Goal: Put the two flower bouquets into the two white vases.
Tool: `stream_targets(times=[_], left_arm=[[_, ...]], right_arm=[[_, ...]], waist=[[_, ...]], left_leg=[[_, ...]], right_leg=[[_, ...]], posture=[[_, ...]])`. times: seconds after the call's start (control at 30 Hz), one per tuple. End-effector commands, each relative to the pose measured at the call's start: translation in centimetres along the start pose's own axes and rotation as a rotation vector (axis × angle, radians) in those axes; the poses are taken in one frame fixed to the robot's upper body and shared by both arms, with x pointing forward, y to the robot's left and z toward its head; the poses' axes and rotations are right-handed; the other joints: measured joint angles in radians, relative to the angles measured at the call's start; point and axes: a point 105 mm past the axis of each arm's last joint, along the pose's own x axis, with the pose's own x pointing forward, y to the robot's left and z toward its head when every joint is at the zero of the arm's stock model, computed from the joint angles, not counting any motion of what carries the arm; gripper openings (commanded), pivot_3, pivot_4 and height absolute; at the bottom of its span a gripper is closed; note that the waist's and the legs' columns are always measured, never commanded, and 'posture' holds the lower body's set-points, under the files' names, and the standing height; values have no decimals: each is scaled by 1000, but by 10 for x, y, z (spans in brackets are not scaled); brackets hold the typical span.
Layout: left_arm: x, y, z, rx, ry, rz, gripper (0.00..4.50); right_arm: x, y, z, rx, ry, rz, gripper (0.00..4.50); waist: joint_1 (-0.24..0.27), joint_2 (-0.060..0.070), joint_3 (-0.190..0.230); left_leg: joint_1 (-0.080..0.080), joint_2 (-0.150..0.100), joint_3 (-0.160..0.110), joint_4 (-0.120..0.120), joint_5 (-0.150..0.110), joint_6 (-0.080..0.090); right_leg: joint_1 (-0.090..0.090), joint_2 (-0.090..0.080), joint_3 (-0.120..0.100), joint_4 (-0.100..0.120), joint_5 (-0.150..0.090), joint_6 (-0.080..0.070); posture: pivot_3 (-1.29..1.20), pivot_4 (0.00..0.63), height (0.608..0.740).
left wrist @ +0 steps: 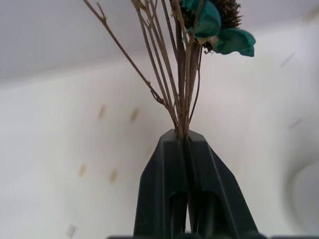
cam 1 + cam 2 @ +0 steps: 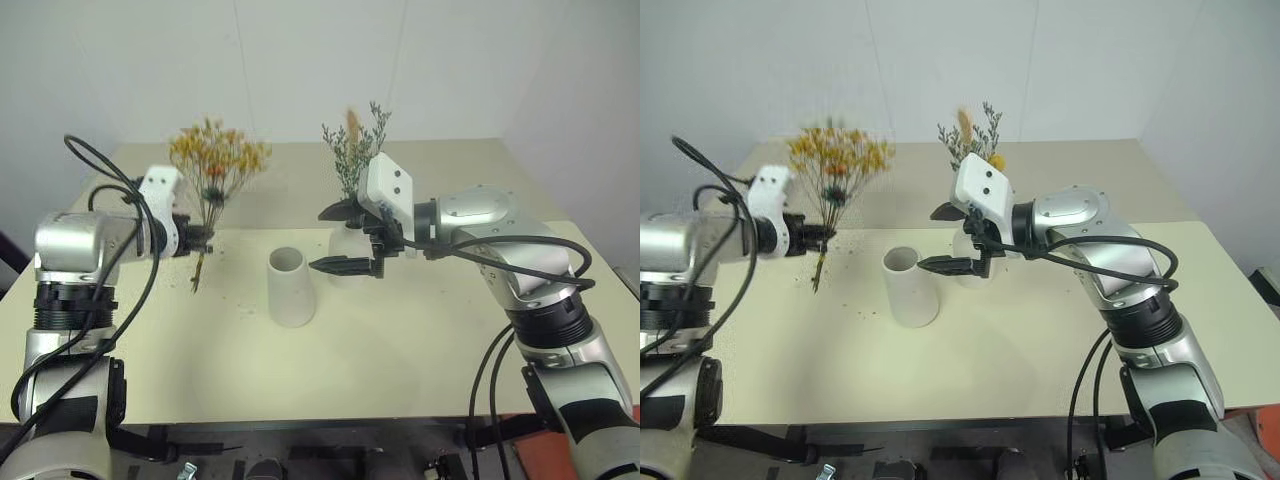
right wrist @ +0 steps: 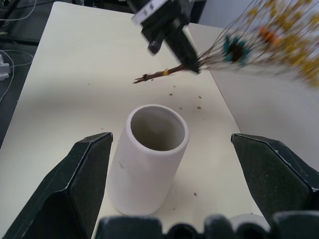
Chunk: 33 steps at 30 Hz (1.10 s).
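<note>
So my left gripper (image 2: 205, 238) is clamped low on the yellow bouquet (image 2: 218, 155) stems, light n brittle; right gripper (image 2: 350, 240) wide open w/ nothing.

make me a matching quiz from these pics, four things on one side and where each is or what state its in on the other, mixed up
Things:
1. yellow bouquet
2. green bouquet
3. wide vase
4. right tool

Places or states:
A. empty, standing mid-table
B. fingers spread wide, holding nothing
C. stems clamped in the shut left tool, lifted off the table
D. standing in the narrow vase behind the right tool

Pairs: 1-C, 2-D, 3-A, 4-B
</note>
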Motion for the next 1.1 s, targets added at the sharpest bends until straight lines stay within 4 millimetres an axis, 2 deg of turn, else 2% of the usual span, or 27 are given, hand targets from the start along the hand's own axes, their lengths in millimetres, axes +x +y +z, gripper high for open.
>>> stream_targets(times=[0.03, 0.1, 0.2, 0.3, 0.4, 0.63, 0.77, 1.1], left_arm=[[-16, -29, 38, 75, -202, -156, 37], [-23, -45, 51, 101, -304, -255, 37], [-30, -62, 58, 140, -395, -359, 37], [-32, -81, 54, 177, -444, -472, 37], [-33, -90, 48, 177, -460, -541, 37], [-40, -102, 40, 151, -563, -652, 37], [-45, -107, 44, 166, -641, -682, 37], [-47, -107, 46, 209, -642, -695, 37]], right_arm=[[-9, -3, 8, -35, -19, -38, 4500], [-11, -4, 6, -27, -11, -47, 4500], [-13, -4, 3, -5, -3, -61, 4500], [-17, -3, -2, 22, 23, -74, 4500], [-20, -1, -5, 35, 37, -86, 4500], [-25, 1, -7, 61, 49, -103, 4500], [-25, 0, -7, 62, 53, -104, 4500], [-23, 0, -6, 59, 48, -106, 4500]], waist=[[0, 0, 0], [0, 0, 0], [-1, 0, 0], [-1, 0, 0], [-1, 0, 0], [0, 0, 0], [2, 0, 0], [0, 0, 0]], left_leg=[[0, 0, 0, 0, 0, 0], [0, 0, 0, 0, 0, 0], [0, 0, 0, 0, 0, 0], [0, 0, 0, 0, 0, 0], [0, 0, 0, 0, 0, 0], [1, 0, 0, 0, 0, 0], [0, 0, 0, 0, 0, 0], [1, 0, 0, 0, 0, 0]], right_leg=[[0, 0, 0, 0, 0, 0], [0, 0, 0, -1, 0, 0], [0, 0, 0, -2, 0, 0], [0, 0, 0, -3, 0, 0], [0, 0, 0, -4, 0, 0], [1, 0, 0, -4, 0, 0], [1, 0, 0, -4, 0, 0], [1, 0, 0, -5, 0, 0]], posture=[[0, 150, 740], [0, 150, 740], [0, 150, 740], [0, 150, 740], [0, 150, 740], [0, 150, 740], [0, 150, 740], [0, 150, 740]])
